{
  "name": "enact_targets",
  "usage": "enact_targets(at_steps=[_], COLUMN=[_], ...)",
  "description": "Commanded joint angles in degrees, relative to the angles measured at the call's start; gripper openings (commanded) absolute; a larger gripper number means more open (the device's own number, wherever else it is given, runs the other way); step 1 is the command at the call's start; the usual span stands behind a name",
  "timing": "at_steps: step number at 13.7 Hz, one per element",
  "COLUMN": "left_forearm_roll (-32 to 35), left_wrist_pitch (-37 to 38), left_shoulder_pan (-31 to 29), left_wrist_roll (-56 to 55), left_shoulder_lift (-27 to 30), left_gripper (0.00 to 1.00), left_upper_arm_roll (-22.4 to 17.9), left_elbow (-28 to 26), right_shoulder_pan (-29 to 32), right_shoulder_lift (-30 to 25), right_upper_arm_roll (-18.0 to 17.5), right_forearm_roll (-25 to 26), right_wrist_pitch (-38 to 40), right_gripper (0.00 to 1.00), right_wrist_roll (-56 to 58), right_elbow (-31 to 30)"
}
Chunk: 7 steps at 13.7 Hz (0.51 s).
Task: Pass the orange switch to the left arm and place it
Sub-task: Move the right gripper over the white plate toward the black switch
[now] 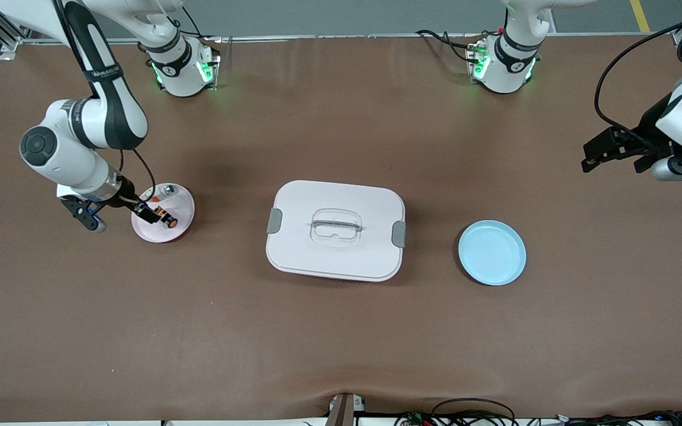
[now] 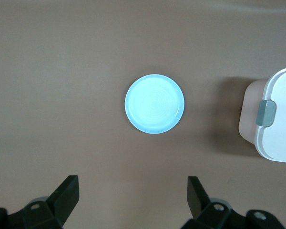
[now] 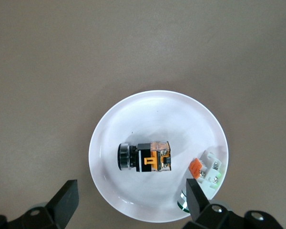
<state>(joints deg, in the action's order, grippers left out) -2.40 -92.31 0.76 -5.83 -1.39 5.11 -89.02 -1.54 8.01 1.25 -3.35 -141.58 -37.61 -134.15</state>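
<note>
The orange switch (image 1: 165, 218) lies on its side on the pink plate (image 1: 178, 204) toward the right arm's end of the table. In the right wrist view the switch (image 3: 144, 156) is black with an orange block, in the middle of the plate (image 3: 152, 109). My right gripper (image 1: 117, 216) is open and empty, low over the plate's rim, one finger over the plate and one outside it; in its wrist view (image 3: 132, 200) the switch lies just ahead of the fingertips. My left gripper (image 1: 616, 157) is open and empty, held high over the left arm's end of the table; it also shows in its wrist view (image 2: 133, 200). The white box (image 1: 335, 231) stands mid-table.
A small white part with an orange patch (image 1: 166, 190) lies on the pink plate beside the switch, also in the right wrist view (image 3: 207, 171). A blue plate (image 1: 492, 252) sits between the box and the left arm's end, seen in the left wrist view (image 2: 155, 104) beside the box (image 2: 276, 119).
</note>
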Motion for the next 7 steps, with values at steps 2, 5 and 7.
enact_targets(at_steps=[2,5,7], left_forearm_roll=[0.3,0.2,0.2], left_wrist_pitch=[0.9,0.8,0.8], left_shoulder_pan=[-0.1,-0.3,-0.3], left_wrist_roll=[0.1,0.6,0.5], left_shoulder_lift=[0.1,0.1,0.0], left_gripper=[1.0,1.0,1.0], left_upper_arm_roll=[0.4,0.4,0.4], left_elbow=[0.9,0.9,0.9], right_shoulder_pan=[-0.7,-0.7,-0.7], right_shoulder_lift=[3.1,4.7,5.9], right_upper_arm_roll=[0.2,0.2,0.2], right_forearm_roll=[-0.3,-0.3,-0.3], right_wrist_pitch=[-9.6,-10.4,-11.2], right_gripper=[1.0,1.0,1.0], right_wrist_roll=[-0.8,-0.7,-0.7], right_elbow=[-3.9,-3.9,-3.8])
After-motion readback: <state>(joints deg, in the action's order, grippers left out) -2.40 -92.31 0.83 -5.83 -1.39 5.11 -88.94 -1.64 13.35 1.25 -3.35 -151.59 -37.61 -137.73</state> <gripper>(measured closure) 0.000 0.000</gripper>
